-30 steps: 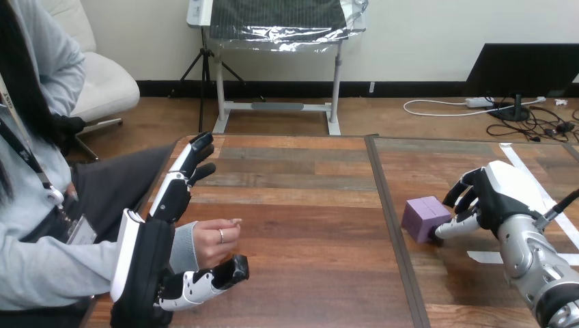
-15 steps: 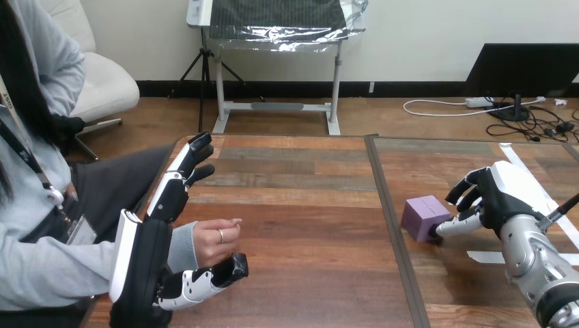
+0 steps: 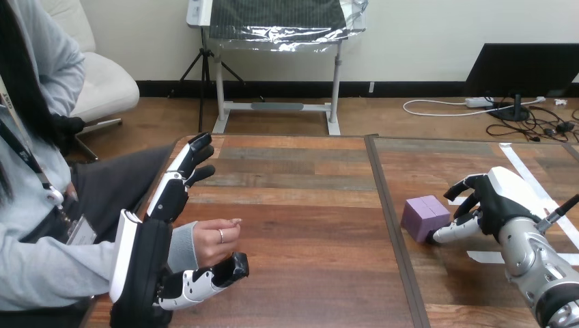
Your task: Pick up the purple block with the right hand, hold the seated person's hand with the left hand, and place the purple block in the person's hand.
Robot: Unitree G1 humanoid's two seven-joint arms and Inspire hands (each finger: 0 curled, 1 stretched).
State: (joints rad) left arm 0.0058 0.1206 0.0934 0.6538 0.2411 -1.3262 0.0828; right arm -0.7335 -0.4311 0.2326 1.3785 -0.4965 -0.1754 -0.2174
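Shifted since a second ago: right hand (image 3: pixel 502 201), slightly lower, thumb now reaching toward the block's near right corner; all else unmoved.

Lower left: left hand (image 3: pixel 153 239), fingers straight and pointing up-frame, thumb just under the person's hand (image 3: pixel 215 239), not closed on it.

Centre right: purple block (image 3: pixel 425 217), flat on the wooden table (image 3: pixel 307 205), just left of the right hand, whose fingers arch open beside it; no grip yet.

Block: likely light, rigid, smooth-faced; best pinched across opposite side faces.
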